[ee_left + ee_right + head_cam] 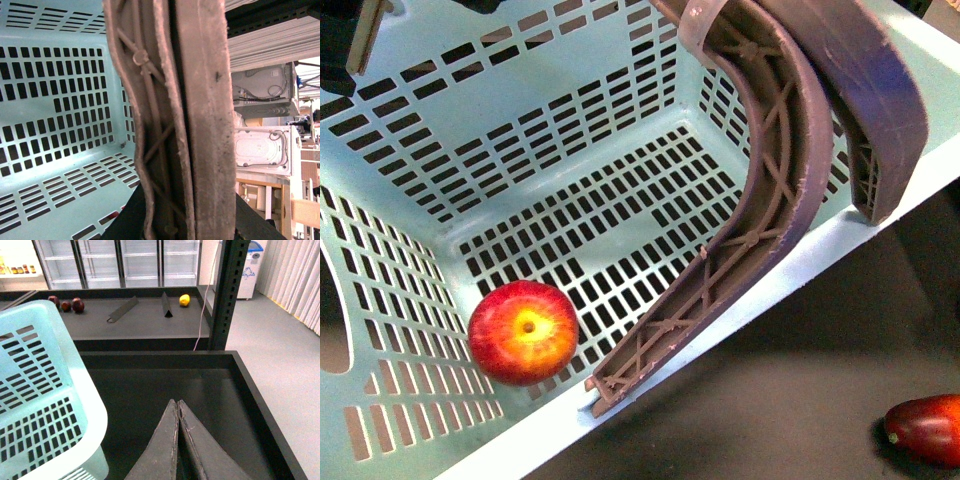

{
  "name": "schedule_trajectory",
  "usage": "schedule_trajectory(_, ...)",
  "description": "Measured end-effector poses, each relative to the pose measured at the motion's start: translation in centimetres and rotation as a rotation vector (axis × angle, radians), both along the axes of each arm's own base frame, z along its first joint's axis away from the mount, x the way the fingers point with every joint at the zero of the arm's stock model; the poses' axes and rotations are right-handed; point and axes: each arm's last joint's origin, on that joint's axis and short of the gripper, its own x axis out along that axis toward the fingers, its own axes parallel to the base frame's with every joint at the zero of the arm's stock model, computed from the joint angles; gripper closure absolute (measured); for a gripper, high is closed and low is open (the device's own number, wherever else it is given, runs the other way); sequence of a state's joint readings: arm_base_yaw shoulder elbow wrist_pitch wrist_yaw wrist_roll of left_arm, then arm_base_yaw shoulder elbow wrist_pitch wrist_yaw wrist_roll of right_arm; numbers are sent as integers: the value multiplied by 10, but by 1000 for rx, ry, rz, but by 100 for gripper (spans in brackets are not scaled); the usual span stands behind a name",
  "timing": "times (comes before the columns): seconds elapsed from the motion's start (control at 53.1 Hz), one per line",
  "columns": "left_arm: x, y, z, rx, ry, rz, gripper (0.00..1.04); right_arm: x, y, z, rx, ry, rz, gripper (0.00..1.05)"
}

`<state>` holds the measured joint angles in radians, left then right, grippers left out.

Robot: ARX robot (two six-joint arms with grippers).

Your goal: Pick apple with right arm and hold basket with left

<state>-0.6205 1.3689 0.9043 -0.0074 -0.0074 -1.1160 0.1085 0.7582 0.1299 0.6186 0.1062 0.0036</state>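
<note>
The apple (523, 332), red with a yellow blush at its stem pit, lies on the slotted floor inside the aqua basket (440, 130), in a corner. My left gripper (738, 298) is shut on the basket's rim, with one ribbed brownish-purple finger (770, 170) inside the wall and the other finger (880, 110) outside. In the left wrist view the same gripper (172, 50) fills the middle, beside the basket's wall (60, 100). My right gripper (177, 404) is shut and empty over a dark bin, to the side of the basket (45, 390). It shows only in part in the front view.
A darker elongated red fruit (925, 428) lies on the dark surface outside the basket. In the right wrist view a black bin wall (260, 405) and a black post (227, 290) stand near, and a shelf holds dark red fruits (66, 304) and a lemon (184, 300).
</note>
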Motion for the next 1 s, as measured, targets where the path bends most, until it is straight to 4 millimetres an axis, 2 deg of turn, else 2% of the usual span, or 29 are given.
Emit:
schedule_trajectory(0.188, 0, 0, 0, 4, -2, 7, 88, -14, -13, -9, 1, 0, -4, 103)
schedule_trajectory(0.528, 0, 0, 0, 0, 0, 0, 88, -28, -14, -18, 0, -16, -2, 103)
schedule_trajectory(0.999, 0, 0, 0, 2, -1, 3, 88, -42, -14, -16, 0, -28, -1, 103)
